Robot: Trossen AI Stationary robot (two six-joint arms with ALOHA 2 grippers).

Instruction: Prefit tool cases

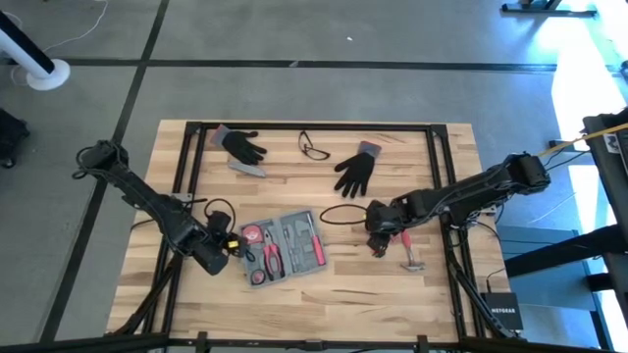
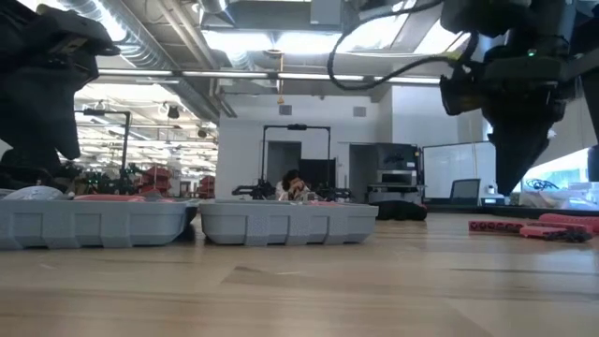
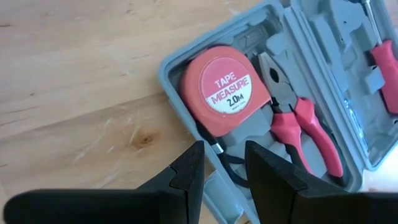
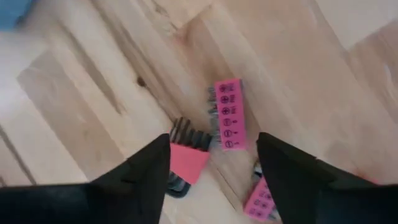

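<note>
The tool case (image 1: 285, 245) lies open on the wooden table, a flat blue-grey case with a red tape measure (image 3: 227, 90), red-handled pliers (image 3: 305, 124) and other tools in its recesses. My left gripper (image 1: 226, 257) stands open just over the case's left end, its fingers (image 3: 186, 180) either side of the rim by the tape measure. My right gripper (image 1: 378, 243) hangs open to the right of the case, pointing down over a pink bit holder (image 4: 229, 115) and a red holder of dark keys (image 4: 186, 158) that lie flat on the table.
A hammer (image 1: 410, 257) lies just right of my right gripper. Two black gloves (image 1: 245, 147) (image 1: 358, 169), a pair of glasses (image 1: 314, 147) and a small grey bar (image 1: 250, 169) lie toward the far edge. A black frame (image 1: 196, 132) borders the table.
</note>
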